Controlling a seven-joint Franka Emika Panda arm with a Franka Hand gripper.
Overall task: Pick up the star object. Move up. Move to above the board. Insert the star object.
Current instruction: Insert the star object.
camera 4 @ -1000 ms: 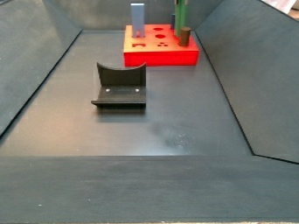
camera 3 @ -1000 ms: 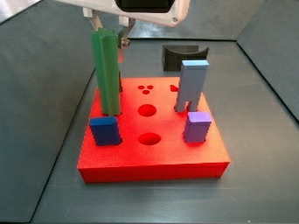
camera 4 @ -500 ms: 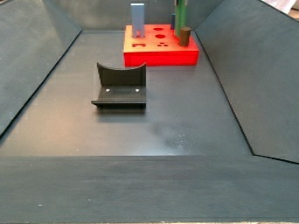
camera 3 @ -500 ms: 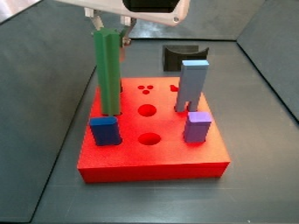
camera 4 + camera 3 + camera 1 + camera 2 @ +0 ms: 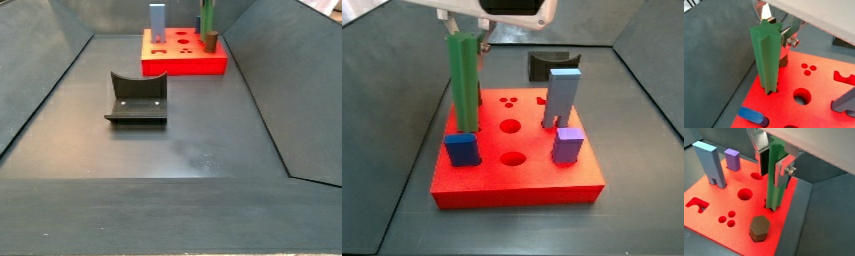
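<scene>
The star object [image 5: 464,85], a tall green ridged rod, is upright with its lower end just over a hole at the left side of the red board [image 5: 516,185]. It shows in both wrist views [image 5: 767,55] [image 5: 775,183], and the board too [image 5: 821,82] [image 5: 711,203]. My gripper [image 5: 464,30] is at the rod's top, its silver fingers [image 5: 785,170] pressed on either side of it, shut on the rod [image 5: 774,25] [image 5: 773,165]. In a side view the rod [image 5: 207,15] and board [image 5: 181,62] are far off.
On the board stand a grey-blue rectangular block [image 5: 563,95], a short purple peg [image 5: 568,145], a short blue peg [image 5: 462,150] and a dark hexagonal peg [image 5: 759,228]. The dark fixture [image 5: 136,97] stands on the grey floor. Sloped grey walls surround the floor.
</scene>
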